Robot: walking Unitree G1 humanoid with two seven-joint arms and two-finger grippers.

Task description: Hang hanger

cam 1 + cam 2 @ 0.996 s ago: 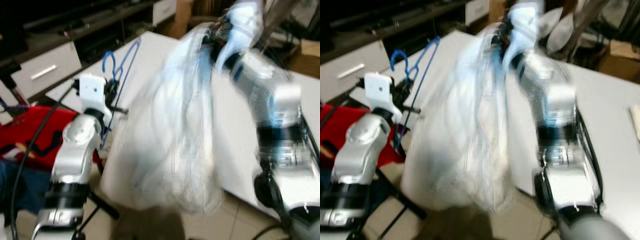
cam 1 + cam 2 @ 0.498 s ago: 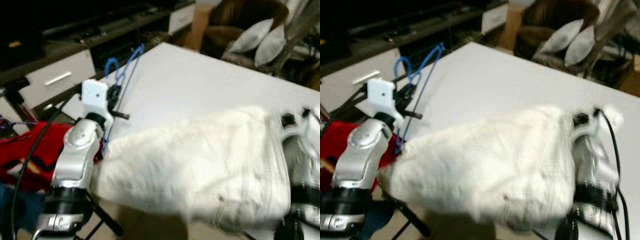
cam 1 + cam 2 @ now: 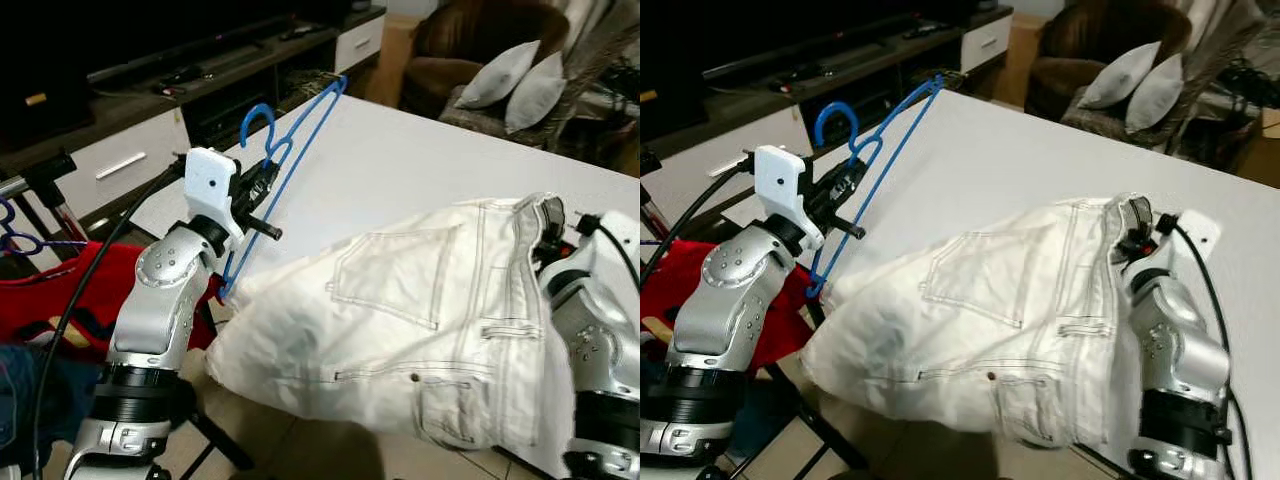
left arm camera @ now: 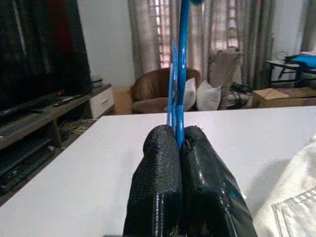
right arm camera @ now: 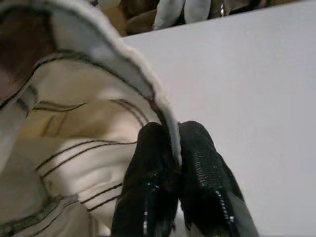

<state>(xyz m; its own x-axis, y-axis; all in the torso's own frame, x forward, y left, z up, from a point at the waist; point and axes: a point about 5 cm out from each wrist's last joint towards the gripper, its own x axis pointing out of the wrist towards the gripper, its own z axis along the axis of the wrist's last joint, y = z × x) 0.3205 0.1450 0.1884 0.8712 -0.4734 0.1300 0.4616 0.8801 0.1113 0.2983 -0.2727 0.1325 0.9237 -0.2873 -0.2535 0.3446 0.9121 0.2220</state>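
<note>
Over white table (image 3: pixel 420 170), blue hanger (image 3: pixel 290 160) upright in left claw (image 4: pixel 178 140), hook uppermost.

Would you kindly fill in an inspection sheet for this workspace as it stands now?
Surface: white table, mostly bare.
Job's things: blue hanger held up over the table's near corner; white jeans lie across the table edge, waistband pinched.
Clutter: red cloth low at the robot's left.
Grippers: left gripper shut on the hanger; right gripper shut on the jeans' waistband.
Cables: black cable along the left arm; another beside the right wrist.
Surroundings: dark TV unit with white drawer, brown armchair with grey cushions.
</note>
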